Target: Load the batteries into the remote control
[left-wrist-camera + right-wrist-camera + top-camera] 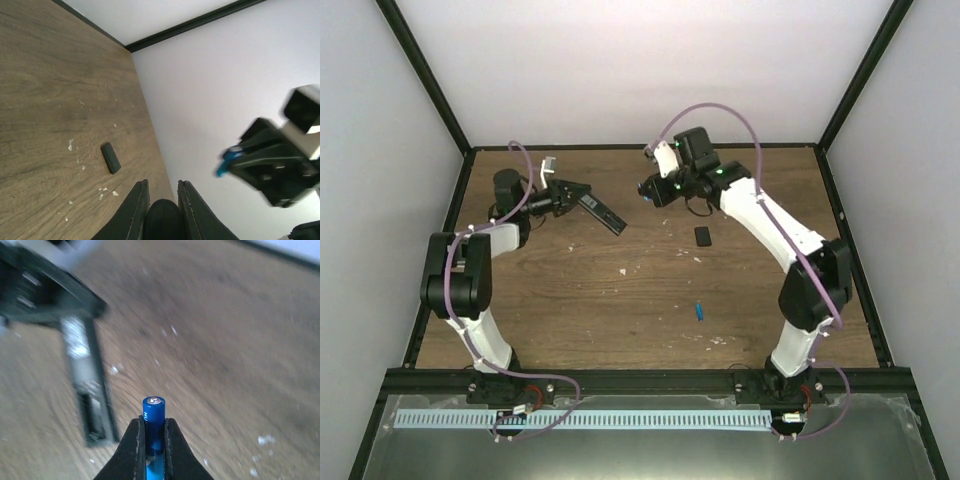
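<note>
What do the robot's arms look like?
The left arm and the right arm are white tubes joined by chunky black joints. A thin purple cable loops along each one. The left gripper and right gripper each have two slim black fingers.

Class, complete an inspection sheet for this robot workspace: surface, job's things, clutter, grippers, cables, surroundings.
Surface: brown wooden table, marked.
Job's things: slim black bar-shaped remote control, held at one end; bright blue cylindrical battery, gripped; second blue battery, lying on the table.
Clutter: small black squarish cover; pale specks of debris.
Grippers: left gripper shut on the remote control; right gripper shut on the gripped battery.
Cables: purple cables looping over both arms.
Surroundings: white walls, black frame posts.
</note>
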Available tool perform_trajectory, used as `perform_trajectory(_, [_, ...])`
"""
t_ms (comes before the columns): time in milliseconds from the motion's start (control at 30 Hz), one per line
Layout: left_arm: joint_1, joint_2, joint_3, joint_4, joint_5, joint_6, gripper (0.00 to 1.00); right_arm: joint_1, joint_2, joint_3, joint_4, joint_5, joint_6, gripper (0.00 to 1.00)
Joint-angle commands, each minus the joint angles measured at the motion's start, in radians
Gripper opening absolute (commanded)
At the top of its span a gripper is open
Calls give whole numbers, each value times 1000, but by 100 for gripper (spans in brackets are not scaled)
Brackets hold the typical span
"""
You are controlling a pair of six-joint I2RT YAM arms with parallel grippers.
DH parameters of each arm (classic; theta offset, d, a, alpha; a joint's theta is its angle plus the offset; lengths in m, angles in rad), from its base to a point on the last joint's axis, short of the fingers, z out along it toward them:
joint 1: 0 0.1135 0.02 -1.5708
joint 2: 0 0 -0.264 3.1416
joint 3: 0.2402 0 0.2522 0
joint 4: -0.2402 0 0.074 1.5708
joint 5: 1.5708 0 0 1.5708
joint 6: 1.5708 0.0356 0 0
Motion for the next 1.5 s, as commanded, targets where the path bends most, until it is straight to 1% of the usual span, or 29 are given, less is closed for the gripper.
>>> perform_trajectory(0, [-34, 32, -12, 160, 5, -58, 0, -3, -48, 45, 71, -146, 26, 1])
perform_trajectory(133, [-64, 58, -10, 236, -8, -106, 0, 3, -69, -18, 113, -235, 15, 1])
perform_trajectory(267, [-77, 87, -16, 369, -15, -200, 0, 13, -96, -95, 171, -262, 2, 1])
perform_trajectory(333, [-83, 90, -14, 393, -16, -217, 0, 17, -105, -128, 195, -267, 0, 1])
perform_trajectory(467, [-86, 81, -14, 368, -20, -203, 0, 30, -131, -211, 281, -290, 1, 1])
perform_trajectory(567, [-89, 70, -19, 346, -30, -184, 0, 42, -138, -242, 317, -295, -1, 1])
perform_trajectory(900, [-94, 56, -18, 336, -43, -181, 0, 73, -128, -255, 326, -277, -38, 1])
perform_trajectory(1467, [-97, 37, -14, 312, -41, -172, 0, 83, -125, -307, 371, -210, -85, 1])
